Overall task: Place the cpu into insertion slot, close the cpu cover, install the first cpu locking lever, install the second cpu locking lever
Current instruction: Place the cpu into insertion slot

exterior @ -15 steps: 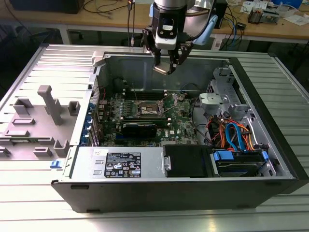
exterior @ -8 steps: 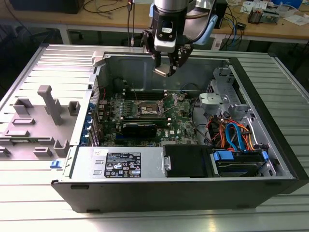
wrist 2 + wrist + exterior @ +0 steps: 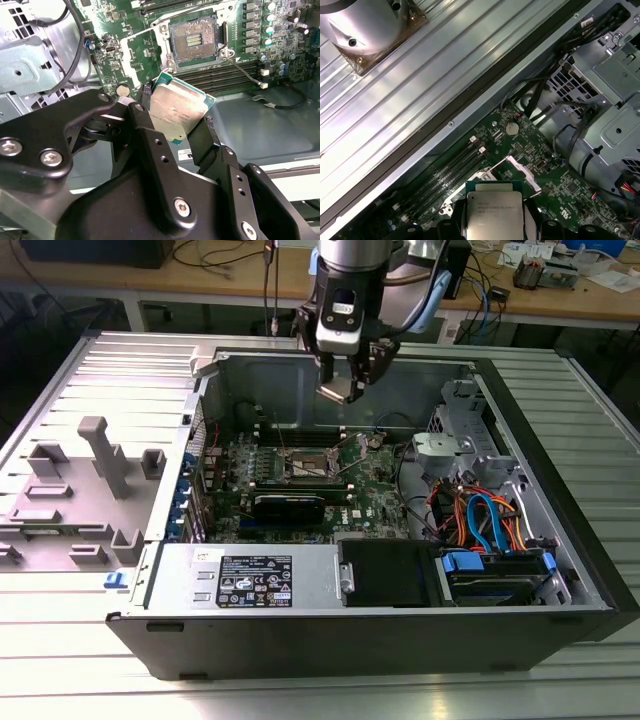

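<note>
Claw: black, two fingers, closed to chip width on opposite edges of the cpu; firm hold, nothing else in the grasp.

Cpu: flat square chip, dull silver top, green rim; carried in the air with its metal face toward both wrist cameras and canted against the board in the second wrist view. Not yet seated.

Insertion slot: square socket, dark centre with a field of contacts, silvery rim; uncovered and vacant. Well apart from the chip. In the exterior view the claw hangs high over the open case, with the slot below it and a little toward the exterior view's left. By my judgement the path to the seat runs mostly downward, and the chip must come level and square with the rim.

Locking lever: thin wire arm, swung out from the socket corner across the memory slots.

Cpu cover: position not told for certain.

Motherboard: green, lying flat on the case floor.

Computer case: on its side, panel off; power supply along the near wall, drive bay with orange and blue cables toward the exterior view's right.

Counter: ribbed metal, bearing the case and grey fixture blocks.
</note>
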`<state>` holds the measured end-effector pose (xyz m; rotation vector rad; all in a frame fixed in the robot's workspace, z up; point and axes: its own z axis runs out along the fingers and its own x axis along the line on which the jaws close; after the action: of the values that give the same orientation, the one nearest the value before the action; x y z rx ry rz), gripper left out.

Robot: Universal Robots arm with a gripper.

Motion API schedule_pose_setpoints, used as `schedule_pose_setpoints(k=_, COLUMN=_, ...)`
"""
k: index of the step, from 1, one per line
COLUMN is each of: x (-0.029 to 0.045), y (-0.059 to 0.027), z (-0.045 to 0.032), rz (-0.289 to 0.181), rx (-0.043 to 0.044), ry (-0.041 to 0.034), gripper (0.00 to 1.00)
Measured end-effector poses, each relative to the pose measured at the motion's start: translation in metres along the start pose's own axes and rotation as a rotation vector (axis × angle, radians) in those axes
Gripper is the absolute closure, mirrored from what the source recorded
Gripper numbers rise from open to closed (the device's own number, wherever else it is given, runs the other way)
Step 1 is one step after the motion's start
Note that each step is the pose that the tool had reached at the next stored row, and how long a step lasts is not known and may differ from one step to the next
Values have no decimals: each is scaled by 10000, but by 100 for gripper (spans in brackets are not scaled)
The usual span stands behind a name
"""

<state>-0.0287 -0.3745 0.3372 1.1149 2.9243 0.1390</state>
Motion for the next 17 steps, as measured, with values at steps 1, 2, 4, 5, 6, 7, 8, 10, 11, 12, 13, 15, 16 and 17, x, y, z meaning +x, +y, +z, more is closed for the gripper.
schedule_pose_setpoints(k=1, x=-2, y=-3, z=3, rz=39, rx=-1, ry=-3, gripper=45)
schedule_pose_setpoints(k=2, x=-3, y=-4, z=4, rz=64, rx=0, ry=-5, gripper=45)
schedule_pose_setpoints(k=4, x=-4, y=-4, z=4, rz=79, rx=2, ry=-7, gripper=45)
schedule_pose_setpoints(k=5, x=-4, y=-4, z=5, rz=79, rx=-1, ry=-6, gripper=45)
schedule_pose_setpoints(k=6, x=-4, y=-4, z=5, rz=80, rx=-1, ry=-6, gripper=45)
schedule_pose_setpoints(k=7, x=-4, y=-4, z=5, rz=80, rx=-1, ry=-7, gripper=45)
schedule_pose_setpoints(k=8, x=-4, y=-4, z=5, rz=80, rx=-1, ry=-6, gripper=45)
schedule_pose_setpoints(k=10, x=-4, y=-4, z=5, rz=80, rx=-1, ry=-7, gripper=45)
schedule_pose_setpoints(k=11, x=-4, y=-4, z=5, rz=80, rx=-1, ry=-7, gripper=45)
schedule_pose_setpoints(k=12, x=-4, y=-4, z=6, rz=80, rx=-1, ry=-7, gripper=45)
schedule_pose_setpoints(k=13, x=-4, y=-4, z=6, rz=82, rx=-1, ry=-7, gripper=45)
schedule_pose_setpoints(k=15, x=-5, y=-6, z=9, rz=153, rx=-5, ry=-12, gripper=45)
schedule_pose_setpoints(k=16, x=-6, y=-6, z=9, rz=198, rx=-5, ry=-17, gripper=45)
schedule_pose_setpoints(k=17, x=-6, y=-6, z=11, rz=305, rx=-6, ry=-27, gripper=45)
